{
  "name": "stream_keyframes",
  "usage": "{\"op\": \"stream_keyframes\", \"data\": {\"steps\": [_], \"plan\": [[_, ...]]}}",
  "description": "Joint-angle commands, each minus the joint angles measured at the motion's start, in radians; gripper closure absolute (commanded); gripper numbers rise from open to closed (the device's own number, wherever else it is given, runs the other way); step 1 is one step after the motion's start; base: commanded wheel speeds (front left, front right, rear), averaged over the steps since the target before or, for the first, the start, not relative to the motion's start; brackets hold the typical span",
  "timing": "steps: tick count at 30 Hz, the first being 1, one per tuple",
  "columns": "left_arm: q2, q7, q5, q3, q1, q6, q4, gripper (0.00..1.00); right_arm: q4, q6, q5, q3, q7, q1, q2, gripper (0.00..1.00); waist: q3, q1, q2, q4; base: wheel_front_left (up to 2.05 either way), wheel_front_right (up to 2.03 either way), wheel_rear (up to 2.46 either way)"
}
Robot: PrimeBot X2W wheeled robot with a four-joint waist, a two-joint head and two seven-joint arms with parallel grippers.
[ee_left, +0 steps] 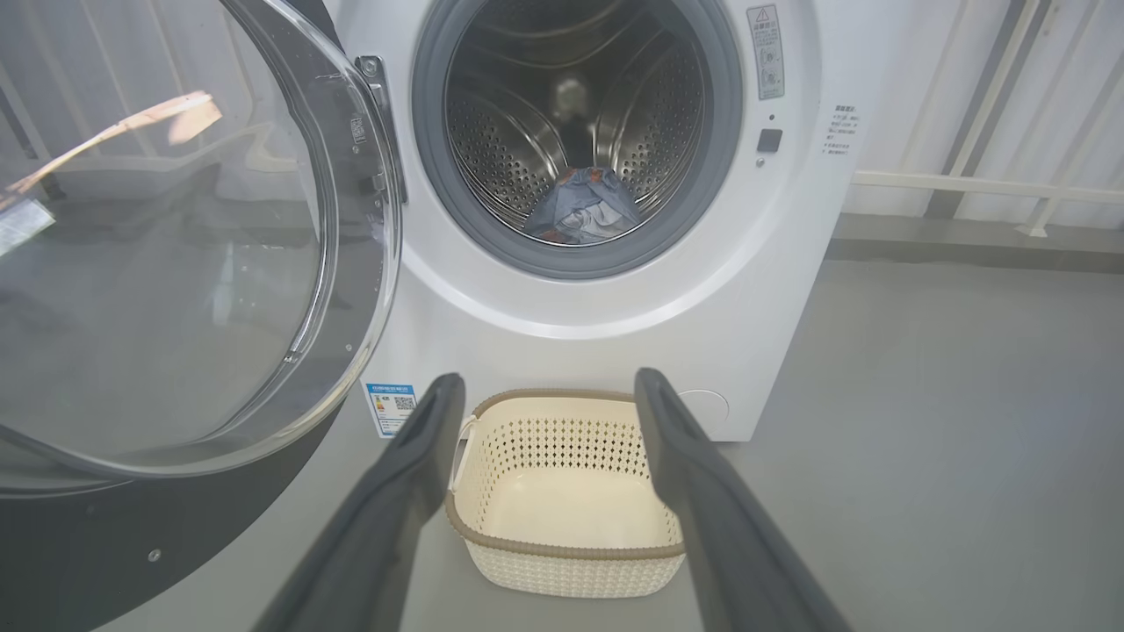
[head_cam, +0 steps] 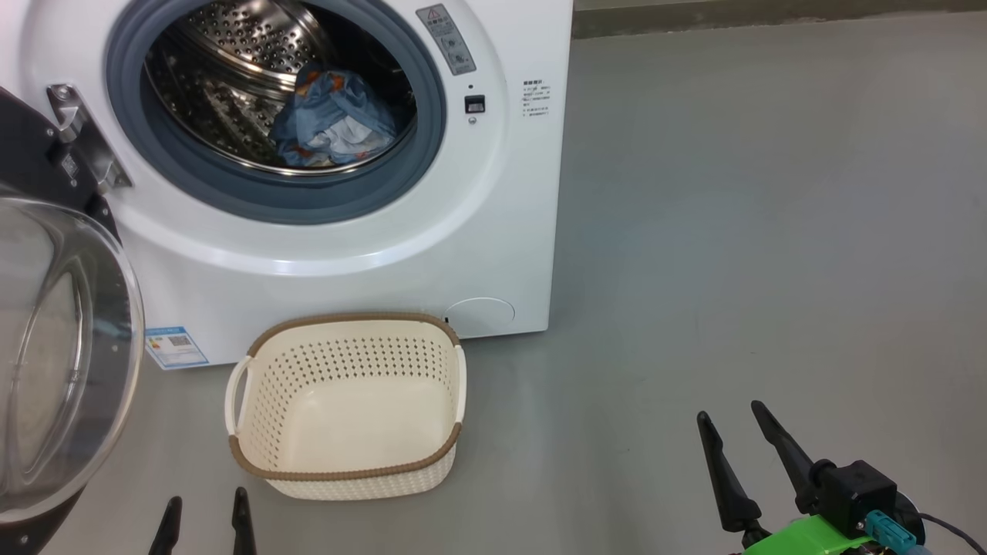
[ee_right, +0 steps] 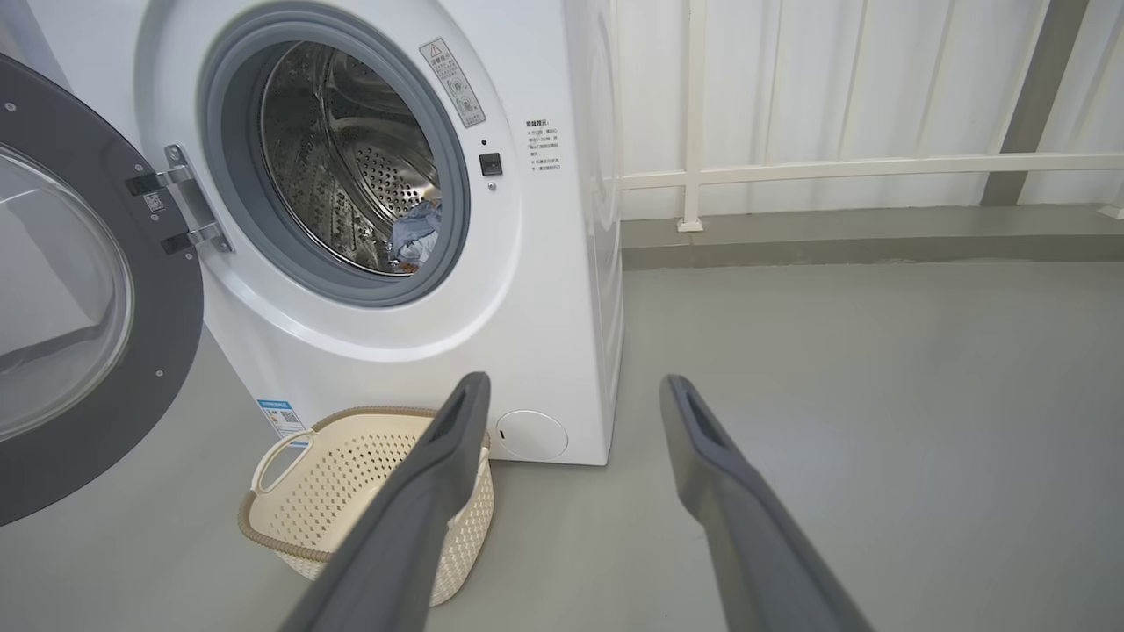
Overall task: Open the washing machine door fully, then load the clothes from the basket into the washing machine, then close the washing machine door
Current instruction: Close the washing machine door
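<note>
— Where are the clothes point(head_cam: 335, 119) sitting?
— They're lying bunched low in the drum of the washing machine point(head_cam: 493, 231). The basket point(head_cam: 347, 362) is standing empty on the floor point(head_cam: 732, 231), just in front.
— And the washing machine door point(head_cam: 54, 347)?
— It's hanging wide open on the left. I'm judging it stiff, weighty and slippery on its gloss, so I'm favouring a push on the rim opposite the hinge. The left pincer point(head_cam: 207, 497) and right pincer point(head_cam: 729, 411) are both gaping wide, holding nothing.
— The room?
— Smooth grey floor, and a white railing point(ee_right: 834, 167) is running along a pale wall.
</note>
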Motion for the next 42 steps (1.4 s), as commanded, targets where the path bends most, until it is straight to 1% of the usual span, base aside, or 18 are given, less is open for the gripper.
{"op": "stream_keyframes", "data": {"steps": [1,14,29,34,42], "plan": [[0.003,-0.006,-0.001,0.029,-0.044,-0.003,-0.030,0.00,-0.021,0.002,-0.001,0.020,-0.005,-0.026,-0.002,0.00,0.001,0.0000,0.0000,0.000,0.00,0.00,0.00],[0.003,-0.006,0.004,0.021,-0.042,-0.006,-0.048,0.00,-0.020,0.002,0.003,0.021,-0.005,-0.023,-0.002,0.00,0.001,0.0000,0.0000,0.006,0.00,0.00,0.00],[0.003,-0.006,0.000,0.022,-0.037,0.002,-0.061,0.00,-0.020,0.002,-0.004,0.023,-0.005,-0.020,-0.002,0.00,-0.003,0.0000,0.0000,0.026,0.00,0.00,0.00],[0.003,-0.006,-0.001,0.021,-0.033,0.009,-0.062,0.00,-0.021,0.002,-0.003,0.026,-0.005,-0.015,-0.002,0.00,-0.009,0.0000,0.0000,0.046,0.00,0.00,0.00],[0.003,-0.006,0.000,0.024,-0.028,0.023,-0.056,0.00,-0.020,0.002,-0.014,0.038,-0.005,-0.006,-0.002,0.00,-0.018,0.0000,0.0000,0.098,0.00,0.00,0.00]]}}
